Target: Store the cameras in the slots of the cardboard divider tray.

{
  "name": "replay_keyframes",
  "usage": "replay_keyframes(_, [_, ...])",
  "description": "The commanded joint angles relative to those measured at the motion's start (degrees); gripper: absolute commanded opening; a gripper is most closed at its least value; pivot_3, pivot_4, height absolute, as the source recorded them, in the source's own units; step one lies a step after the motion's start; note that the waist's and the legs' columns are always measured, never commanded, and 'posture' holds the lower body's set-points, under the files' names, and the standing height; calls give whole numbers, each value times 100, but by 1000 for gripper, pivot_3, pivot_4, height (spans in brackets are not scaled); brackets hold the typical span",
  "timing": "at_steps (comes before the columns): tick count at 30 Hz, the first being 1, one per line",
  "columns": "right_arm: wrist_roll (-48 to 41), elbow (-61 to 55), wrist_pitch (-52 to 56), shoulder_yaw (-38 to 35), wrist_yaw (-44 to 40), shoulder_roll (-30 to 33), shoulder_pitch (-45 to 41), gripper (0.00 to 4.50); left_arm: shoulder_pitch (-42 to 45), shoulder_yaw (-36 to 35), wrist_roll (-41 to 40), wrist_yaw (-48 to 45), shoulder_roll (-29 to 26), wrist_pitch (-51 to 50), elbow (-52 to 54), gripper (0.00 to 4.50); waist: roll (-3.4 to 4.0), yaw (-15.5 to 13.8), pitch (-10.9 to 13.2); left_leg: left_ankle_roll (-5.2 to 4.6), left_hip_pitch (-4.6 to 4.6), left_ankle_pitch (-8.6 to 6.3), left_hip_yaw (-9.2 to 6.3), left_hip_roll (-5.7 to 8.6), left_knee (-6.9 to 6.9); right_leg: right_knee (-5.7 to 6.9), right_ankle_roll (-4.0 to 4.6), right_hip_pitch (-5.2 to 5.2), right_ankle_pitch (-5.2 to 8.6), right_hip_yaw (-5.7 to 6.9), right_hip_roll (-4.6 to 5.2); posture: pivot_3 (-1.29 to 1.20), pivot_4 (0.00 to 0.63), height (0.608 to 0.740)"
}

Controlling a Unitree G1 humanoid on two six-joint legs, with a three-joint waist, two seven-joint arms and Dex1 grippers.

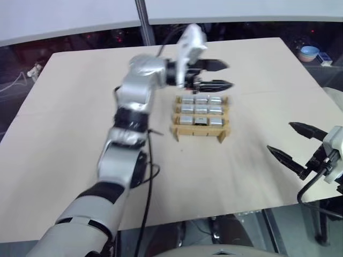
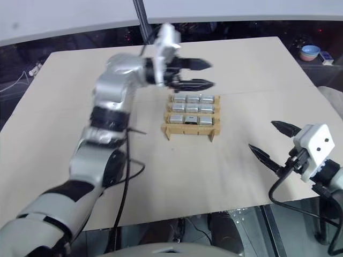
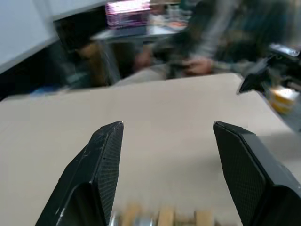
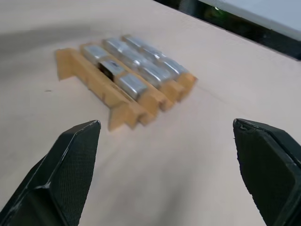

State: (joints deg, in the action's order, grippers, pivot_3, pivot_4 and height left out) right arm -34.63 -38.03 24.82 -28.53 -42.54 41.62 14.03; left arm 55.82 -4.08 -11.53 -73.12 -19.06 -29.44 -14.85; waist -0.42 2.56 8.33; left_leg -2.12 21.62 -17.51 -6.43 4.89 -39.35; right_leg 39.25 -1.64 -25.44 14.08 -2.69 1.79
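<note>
The cardboard divider tray (image 1: 200,133) lies on the tan table right of centre, with several silver-grey cameras (image 1: 201,110) filling its slots. One camera in the front row shows a dark face (image 4: 111,68). My left gripper (image 1: 229,75) hovers just past the tray's far edge, pointing right, open and empty. Its fingers (image 3: 106,155) stand well apart in the left wrist view, with the blurred tray (image 3: 162,217) low between them. My right gripper (image 1: 280,137) hangs near the table's right front, well apart from the tray, open and empty, facing the tray (image 4: 120,113).
A small blue bowl (image 1: 309,52) sits past the table's far right corner. A metal pole (image 1: 142,21) rises behind the table, and cables (image 1: 21,79) lie off its left side. A person (image 3: 211,37) is beyond the table in the left wrist view.
</note>
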Motion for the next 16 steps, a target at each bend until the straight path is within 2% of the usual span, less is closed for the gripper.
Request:
replay_keyframes(1, [59,182,-118,91,-80,110,-244,4500,-1318,-841,-730,568,-522,-1069,1985,4028,0,1,0,3,-2,2,0,-1,-1,4,0,-1,0,0,-1,0,150,740])
replay_keyframes(3, [67,341,-145,71,-196,164,-259,4500,-2551,-1269,-994,824,-730,-1214,3105,4480,-1,-61,0,4,-2,2,-1,-1,-5,3,0,1,0,2,0,0,150,740])
replay_keyframes(8, [-5,554,-179,-197,-475,254,-74,4500,-4614,-1945,-1227,1421,-986,-1239,4392,4480,-9,-373,-1,-3,3,-3,-25,6,-18,-37,0,29,-1,32,14,0,150,740])
replay_keyframes(12, [-30,679,-184,-453,-687,302,186,4500,-5571,-2393,-1562,1744,-1046,-1330,4852,4480,-14,-494,-4,-5,-6,-5,-31,6,-15,-41,1,41,-1,40,15,0,150,740])
replay_keyframes(16, [-1,765,-247,-562,-912,352,381,4500,-6263,-2617,-1837,2090,-1057,-1327,5166,4480,-14,-481,-3,-7,-84,-8,-26,4,11,-61,0,113,1,35,16,0,150,740])
